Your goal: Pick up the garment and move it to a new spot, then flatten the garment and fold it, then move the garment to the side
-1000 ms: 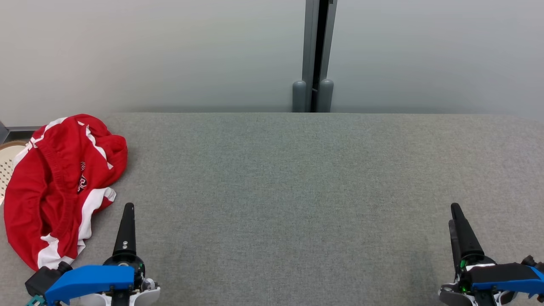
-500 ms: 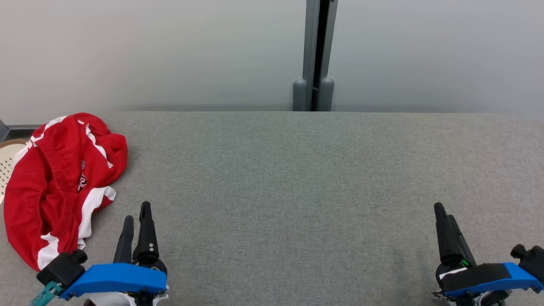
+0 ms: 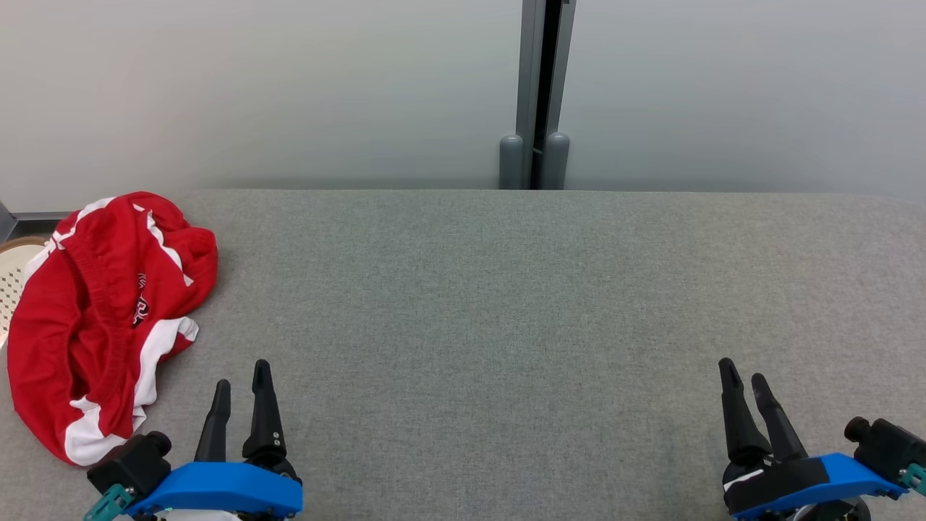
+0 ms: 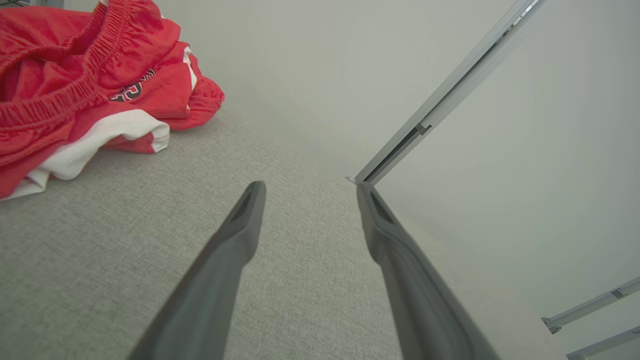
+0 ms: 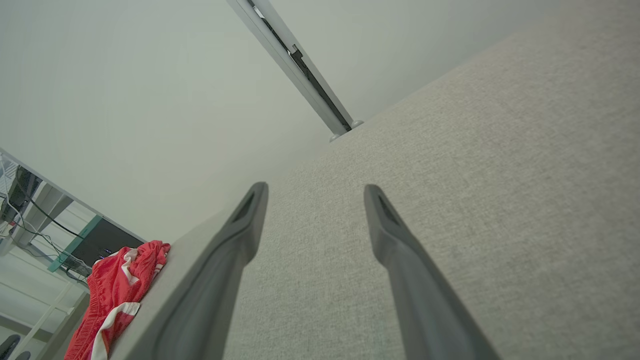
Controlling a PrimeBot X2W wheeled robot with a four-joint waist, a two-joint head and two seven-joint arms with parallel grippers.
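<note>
One crumpled red garment [image 3: 65,340], white trim, lying at far left of grey table [image 3: 506,289]. Judged light, soft, limp, possibly slippery; elastic waistband [image 3: 98,300] suggested as hold. Two grippers counted: left gripper [image 3: 241,374] near garment, right gripper [image 3: 741,370] well apart. Fingers of both spread, nothing held.

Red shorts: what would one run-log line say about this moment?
red shorts: crumpled, untouched, left edge of grey table | left pincer: open, empty, apart from shorts | right pincer: open, empty
</note>
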